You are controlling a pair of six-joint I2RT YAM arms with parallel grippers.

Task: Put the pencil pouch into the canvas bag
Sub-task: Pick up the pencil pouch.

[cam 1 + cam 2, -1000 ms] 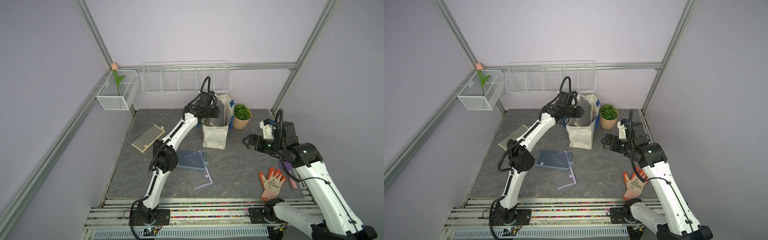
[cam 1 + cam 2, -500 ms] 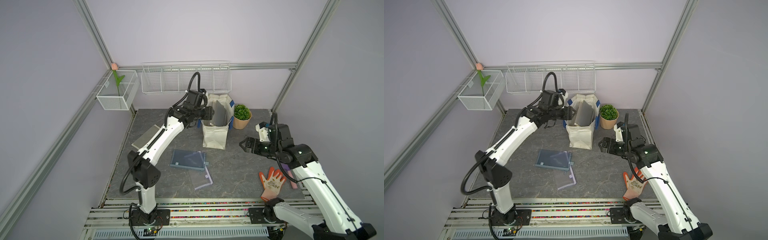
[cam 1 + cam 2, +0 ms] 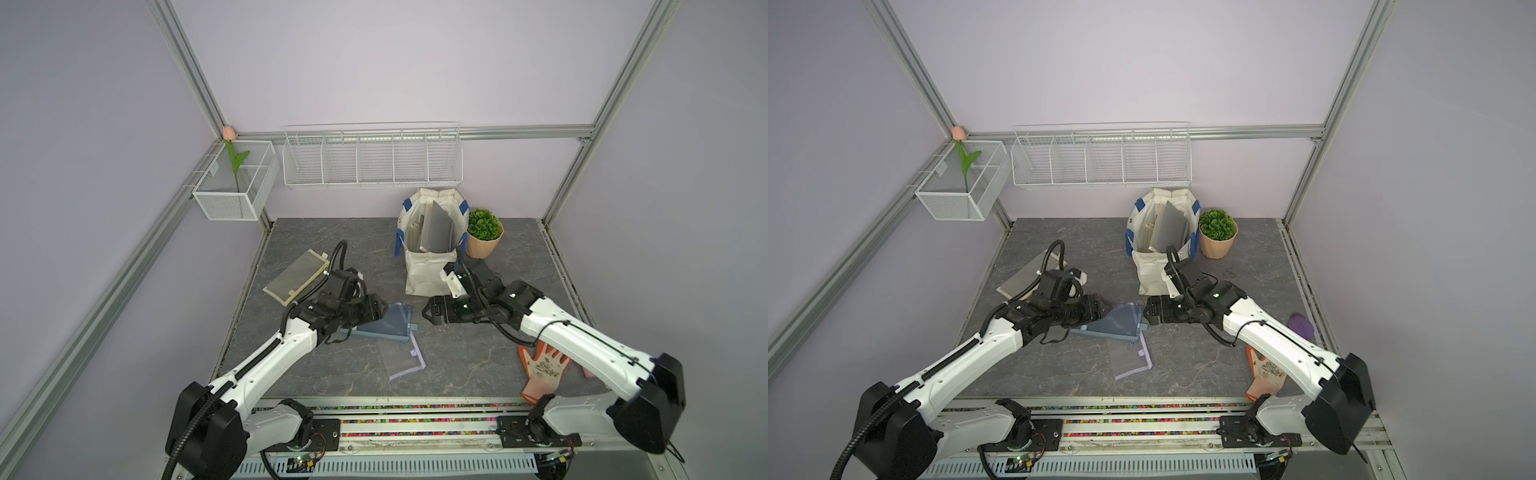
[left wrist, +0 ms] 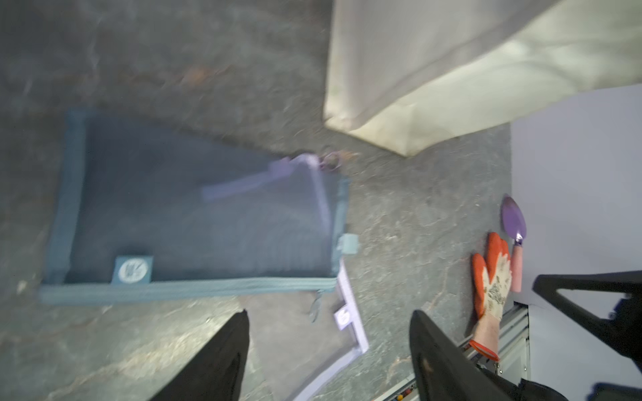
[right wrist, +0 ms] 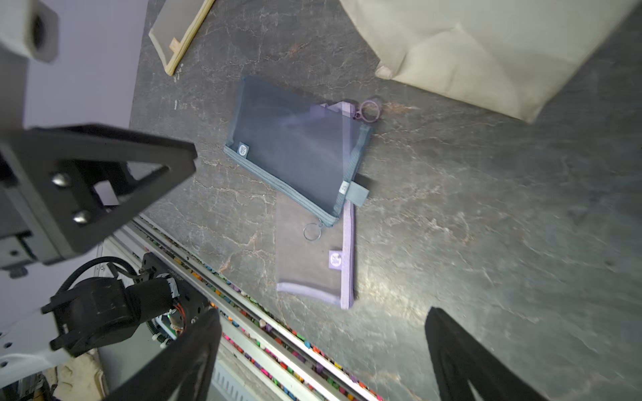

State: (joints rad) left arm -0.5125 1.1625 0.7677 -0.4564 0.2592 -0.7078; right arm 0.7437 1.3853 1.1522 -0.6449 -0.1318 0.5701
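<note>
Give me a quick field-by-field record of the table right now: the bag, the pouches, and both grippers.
canvas bag: upright at the back, beside the potted plant
in bag: grey pouch, standing inside
blue mesh pouch: flat on table, overlapping purple mesh pouch
beige pouch: flat on table, apart from the others
left gripper: open, empty, low near the blue mesh pouch
right gripper: open, empty, opposite the left gripper

The blue mesh pencil pouch [image 3: 392, 322] lies flat on the tabletop [image 3: 457, 361], overlapping a lilac-trimmed pouch [image 3: 405, 359]. The off-white canvas bag [image 3: 424, 270] stands upright nearby, top open.
</note>
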